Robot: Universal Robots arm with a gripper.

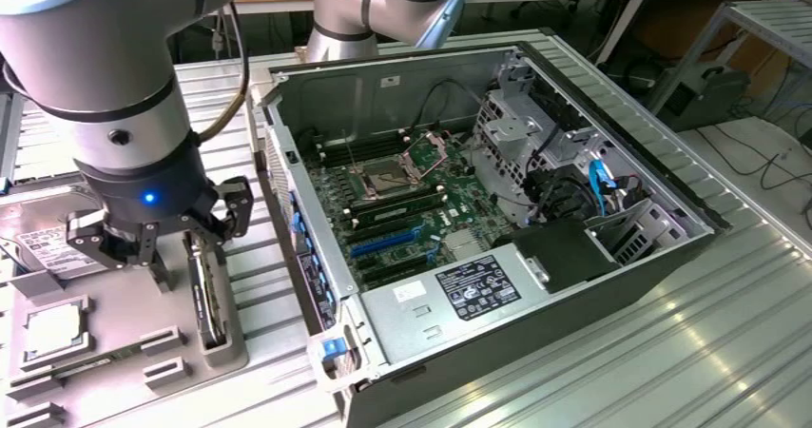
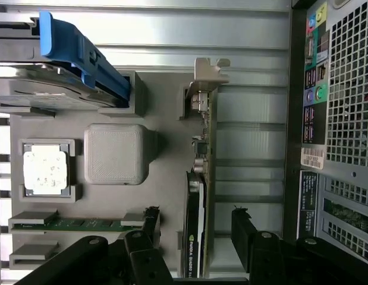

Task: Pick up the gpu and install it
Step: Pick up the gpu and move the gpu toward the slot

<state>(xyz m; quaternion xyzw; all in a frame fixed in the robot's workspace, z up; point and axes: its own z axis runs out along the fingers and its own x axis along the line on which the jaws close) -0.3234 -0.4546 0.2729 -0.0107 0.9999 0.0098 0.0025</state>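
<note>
The gpu (image 1: 207,300) stands on its edge in a slot of the grey holder tray (image 1: 121,304), to the exterior view's left of the open PC case. In the wrist view the gpu (image 2: 198,196) shows its green board, its black shroud and its silver end bracket (image 2: 207,74). My gripper (image 1: 178,257) hangs just above the card and is open. In the wrist view the gripper (image 2: 195,228) has one black finger on each side of the card's shroud end, and both fingers stand apart from it. The large motherboard (image 1: 406,209) lies inside the case.
On the holder tray (image 2: 166,160) are a hard drive in a blue caddy (image 2: 71,65), a CPU (image 2: 46,169), a RAM stick (image 2: 76,224) and a grey block (image 2: 115,153). The case's rear panel (image 2: 344,119) stands close beside the tray. A power supply (image 1: 470,285) sits in the case.
</note>
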